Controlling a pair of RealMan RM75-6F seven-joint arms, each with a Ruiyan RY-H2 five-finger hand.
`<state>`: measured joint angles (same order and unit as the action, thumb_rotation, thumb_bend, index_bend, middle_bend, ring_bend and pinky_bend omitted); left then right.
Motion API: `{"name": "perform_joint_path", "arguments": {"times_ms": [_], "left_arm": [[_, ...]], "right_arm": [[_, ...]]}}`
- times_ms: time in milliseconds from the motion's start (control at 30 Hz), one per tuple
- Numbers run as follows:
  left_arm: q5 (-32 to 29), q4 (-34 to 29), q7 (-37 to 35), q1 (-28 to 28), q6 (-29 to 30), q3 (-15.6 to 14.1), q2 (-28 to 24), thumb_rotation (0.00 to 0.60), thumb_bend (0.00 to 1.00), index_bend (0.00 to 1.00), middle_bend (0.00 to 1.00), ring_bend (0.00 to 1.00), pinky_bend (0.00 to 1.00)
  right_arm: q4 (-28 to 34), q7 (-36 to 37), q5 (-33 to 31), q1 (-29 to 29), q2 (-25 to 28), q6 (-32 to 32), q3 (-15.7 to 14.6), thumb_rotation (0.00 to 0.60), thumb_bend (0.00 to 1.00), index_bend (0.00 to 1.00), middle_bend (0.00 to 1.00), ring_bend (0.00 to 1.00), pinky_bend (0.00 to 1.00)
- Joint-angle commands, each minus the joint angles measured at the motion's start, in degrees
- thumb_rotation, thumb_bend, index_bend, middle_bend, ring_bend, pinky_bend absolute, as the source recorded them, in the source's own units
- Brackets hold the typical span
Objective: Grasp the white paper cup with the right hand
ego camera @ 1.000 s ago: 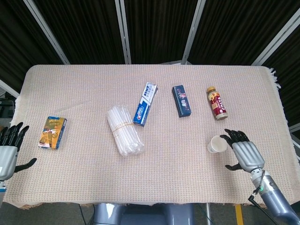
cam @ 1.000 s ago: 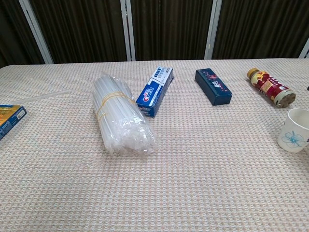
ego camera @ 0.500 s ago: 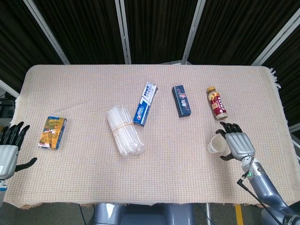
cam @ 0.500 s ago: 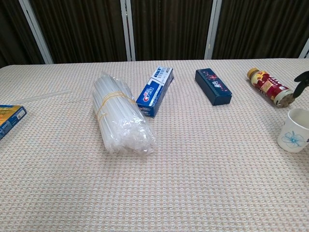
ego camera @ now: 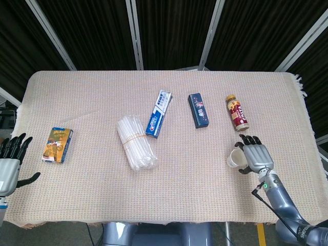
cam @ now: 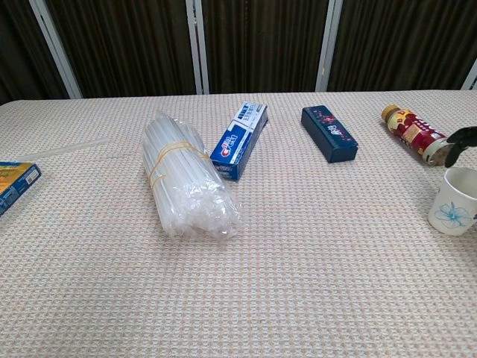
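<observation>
In the chest view the right hand [cam: 463,137] is showing only as a few dark fingertips at the right edge, and the frame is cutting off the rest. From overhead, that hand [ego camera: 255,155] is covering one side of the white paper cup [ego camera: 236,159], so contact is impossible to judge. The left hand [ego camera: 10,160] is running off the left edge (wrist cropped), but the orange box [cam: 15,181] is fully in frame.

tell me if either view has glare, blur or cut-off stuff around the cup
Head view: even light, soft shadows, sharp; the white paper cup and right hand show whole. Chest view: sharp too, mild sheen on the plastic straw wrapping; the cup sits at the right edge, with only dark fingertips showing.
</observation>
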<state>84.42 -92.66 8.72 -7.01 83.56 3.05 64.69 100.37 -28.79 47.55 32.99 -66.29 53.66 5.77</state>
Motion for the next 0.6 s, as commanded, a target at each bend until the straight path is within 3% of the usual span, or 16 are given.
{"name": "perform_joint_path", "arguments": {"times_ms": [33,233,433,600], "left_arm": [[-0.01,-0.01,-0.05,-0.01,0.00,0.00,-0.03,0.600,0.10,0.00,0.00,0.00,0.00],[-0.06,-0.01,-0.07,-0.06,-0.04,0.00,-0.05,0.600,0.10,0.00,0.00,0.00,0.00],[-0.08,0.00,0.07,-0.09,-0.03,-0.02,-0.01,0.600,0.10,0.00,0.00,0.00,0.00],[-0.14,0.00,0.14,-0.11,-0.04,-0.01,0.02,0.600,0.10,0.00,0.00,0.00,0.00]], "right_arm": [[-0.15,0.39,-0.14,0.19,-0.57,0.41,-0.08,0.600,0.09,0.37,0.00,0.00,0.00],[-0.34,2.49,1.40,-0.07,-1.47,1.96,0.25,0.600,0.13,0.50,0.03,0.00,0.00],[0.96,5.50,1.59,0.08,-0.98,1.72,1.27,0.600,0.13,0.50,0.04,0.00,0.00],[2.19,14.28,0.79,0.41,0.01,-2.08,4.49,0.600,0.13,0.50,0.04,0.00,0.00]]}}
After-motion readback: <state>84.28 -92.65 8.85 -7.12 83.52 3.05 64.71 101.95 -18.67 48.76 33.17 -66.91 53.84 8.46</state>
